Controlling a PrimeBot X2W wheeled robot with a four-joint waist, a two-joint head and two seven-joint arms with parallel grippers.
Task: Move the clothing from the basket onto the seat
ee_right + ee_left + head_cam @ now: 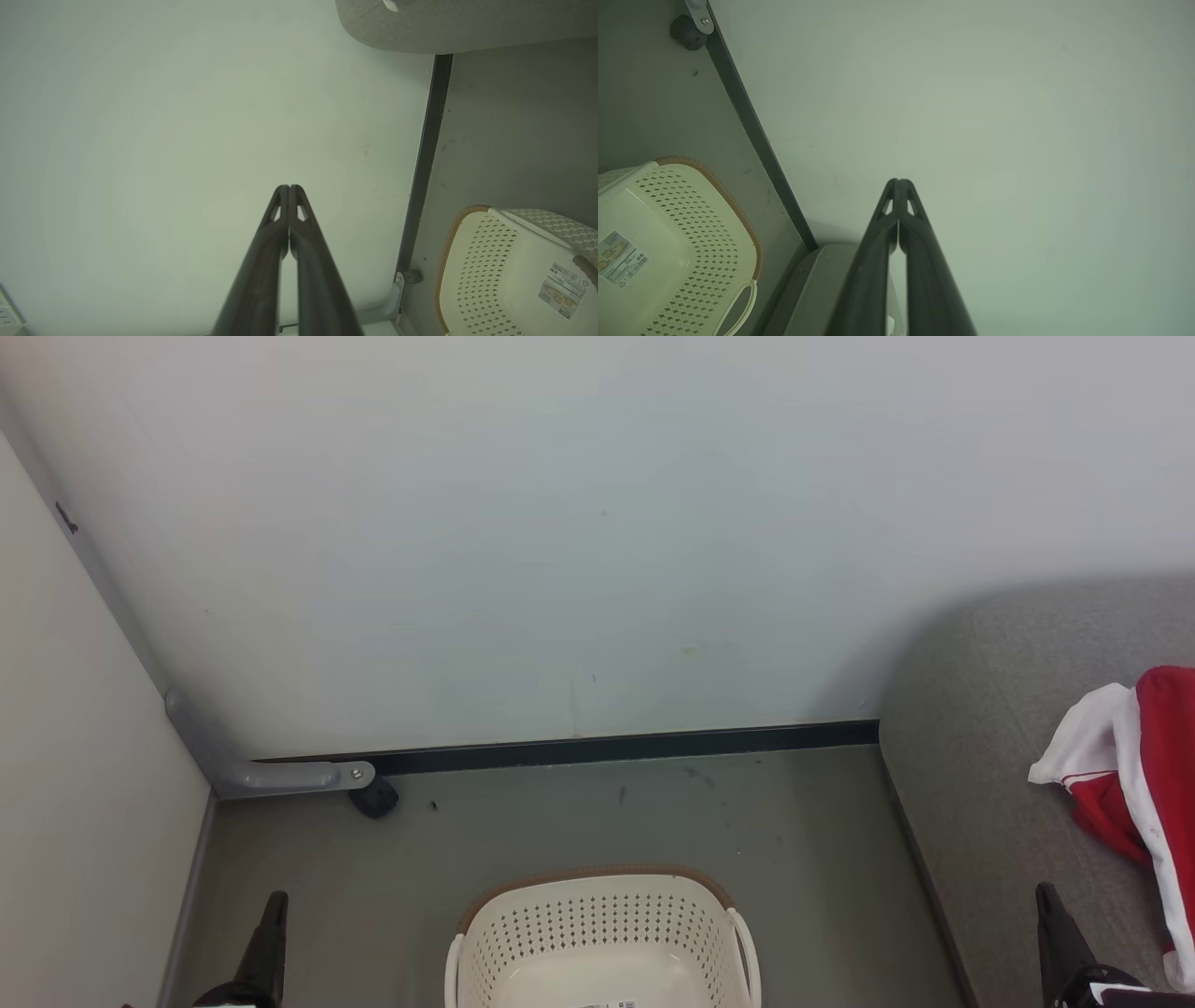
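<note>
Evidently finished: clothing on seat, basket bare; left gripper, right gripper closed, empty, nothing left to carry.

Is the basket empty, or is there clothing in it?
Empty as far as visible: the basket shows a bare cream floor and label, no fabric inside. The red and white clothing lies on the seat.

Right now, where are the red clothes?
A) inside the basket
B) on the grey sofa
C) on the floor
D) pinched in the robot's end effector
B: the red clothing lies on the grey sofa, while the basket on the floor has no clothes in it.
</note>
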